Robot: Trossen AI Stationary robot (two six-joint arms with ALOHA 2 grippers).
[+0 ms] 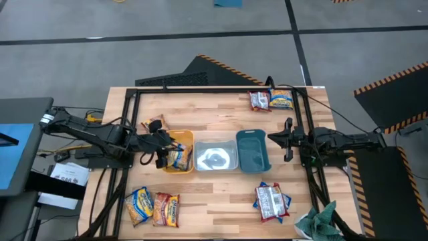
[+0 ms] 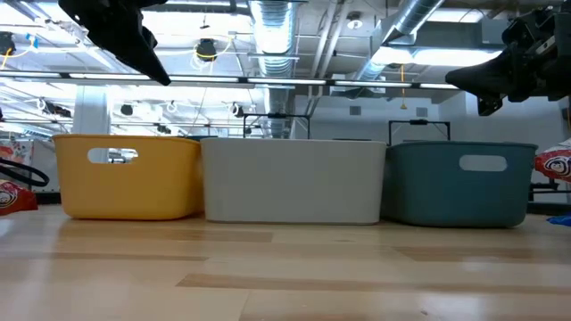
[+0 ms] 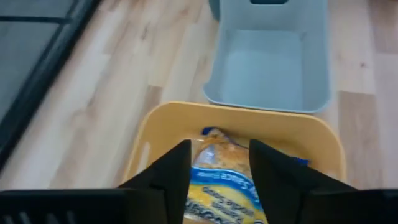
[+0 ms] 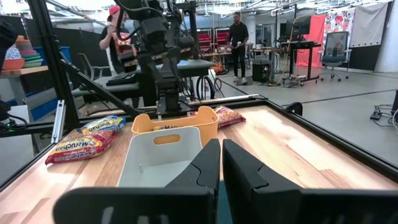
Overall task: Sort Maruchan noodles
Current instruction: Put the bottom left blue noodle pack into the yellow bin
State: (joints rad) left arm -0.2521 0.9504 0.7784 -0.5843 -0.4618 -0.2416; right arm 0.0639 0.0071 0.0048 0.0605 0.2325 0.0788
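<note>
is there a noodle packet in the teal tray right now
No: in the high view the teal tray shows only its bare bottom, while a blue-and-yellow packet lies in the orange tray.

The packet [image 3: 217, 186] in the yellow bin [image 3: 161, 130] is half hidden behind the left fingers [image 3: 168, 174] and cut by the edge

Table [image 1: 221, 194]: pale wood planks, smooth, slight sheen. Frame [image 1: 200, 89] around it: black metal, matt. Yellow tray [image 2: 125, 178], white tray [image 2: 294, 183], teal tray [image 2: 459, 183]: plastic, smooth, matt. Noodle packets [image 1: 154, 207]: glossy printed plastic film, crinkled; one in yellow tray [image 3: 217, 186] same. Cloth [image 1: 321, 222]: green fabric, soft, crumpled. Left gripper [image 3: 219, 171] fingers [image 3: 168, 171]: dark plastic, matt.
</note>
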